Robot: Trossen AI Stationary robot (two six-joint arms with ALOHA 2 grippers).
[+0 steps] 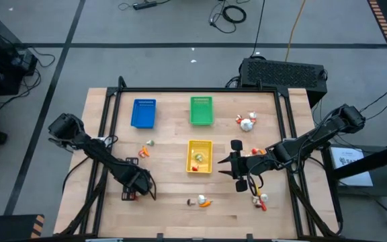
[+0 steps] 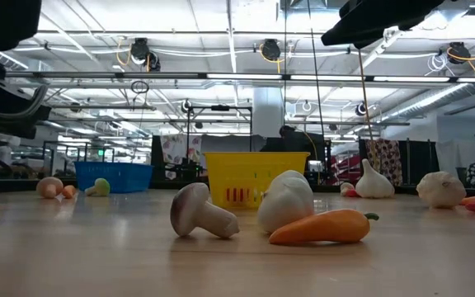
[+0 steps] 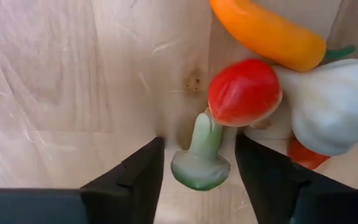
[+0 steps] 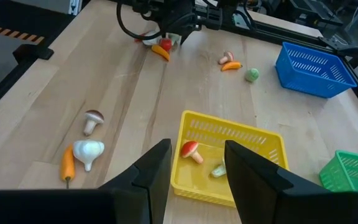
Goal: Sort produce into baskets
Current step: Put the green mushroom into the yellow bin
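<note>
High view: wooden table [image 1: 173,208] | grey floor [image 1: 180,27] | left gripper [image 3: 197,171] closing | right gripper [image 4: 194,165] released

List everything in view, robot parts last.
blue basket: one, rear left
green basket: one, rear centre
yellow basket: one, mid-table; holds a red-capped mushroom and a green bit
front-centre group: brown mushroom, white garlic, orange pepper
left-centre group: mushroom, orange piece, green ball
rear-right group: white garlic, small red bits
front-right group: white and red, count unclear
front-left cluster: green stem piece, red piece, orange, white
table: one, pale wood
left gripper: closing around the green stem piece
right gripper: open, empty, beside the yellow basket
</note>
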